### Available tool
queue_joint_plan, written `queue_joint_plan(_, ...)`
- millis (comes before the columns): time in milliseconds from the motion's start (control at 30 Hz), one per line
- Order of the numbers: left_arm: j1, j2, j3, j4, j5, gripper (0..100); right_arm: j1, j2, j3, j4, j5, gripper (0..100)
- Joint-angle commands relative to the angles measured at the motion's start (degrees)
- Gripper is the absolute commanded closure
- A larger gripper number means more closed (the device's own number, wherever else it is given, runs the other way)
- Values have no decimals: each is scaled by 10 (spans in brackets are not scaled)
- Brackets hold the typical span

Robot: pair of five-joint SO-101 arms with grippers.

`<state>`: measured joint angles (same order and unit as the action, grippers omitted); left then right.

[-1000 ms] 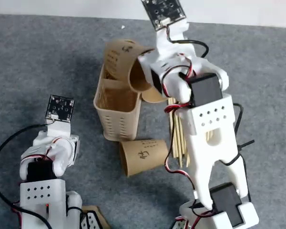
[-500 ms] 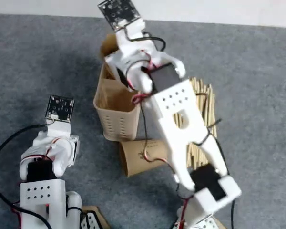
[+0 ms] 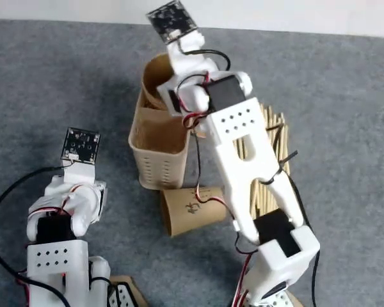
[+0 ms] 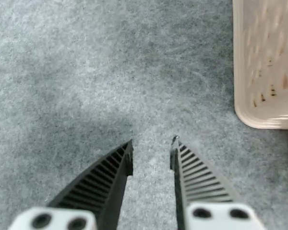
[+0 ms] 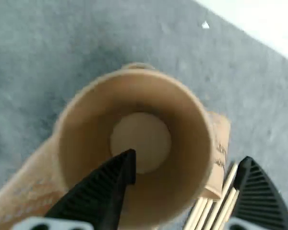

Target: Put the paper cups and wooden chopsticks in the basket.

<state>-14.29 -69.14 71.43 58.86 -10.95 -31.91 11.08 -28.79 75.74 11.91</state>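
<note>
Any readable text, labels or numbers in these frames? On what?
Lying paper cup: a dark printed mark on its side, too small to read.
Another cup: faint print, too blurred to read.
Basket: no text.

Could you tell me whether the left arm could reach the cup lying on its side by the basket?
Probably yes. The cup lies on open carpet beside the basket, and the left gripper is open. The right arm crosses over its far end and might crowd the approach.
</note>
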Motion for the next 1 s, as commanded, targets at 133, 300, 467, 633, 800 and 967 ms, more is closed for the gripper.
queue_joint_plan(133,8,0,-2,-9,-5,839,7,-23,-26,12,-1,671)
queue_joint_plan(300,31,0,5,-11,-5,840,7,-52,-138,41,-1,671)
queue_joint_plan(467,28,0,9,-23,-4,840,7,-84,-244,132,-2,671)
queue_joint_plan(633,0,-2,5,-25,5,841,14,-116,-206,255,-51,671)
queue_joint_plan(800,-6,0,0,-25,15,840,-22,-207,18,255,-12,671)
queue_joint_plan(967,-36,0,-8,-24,15,840,-112,-334,267,244,-10,671)
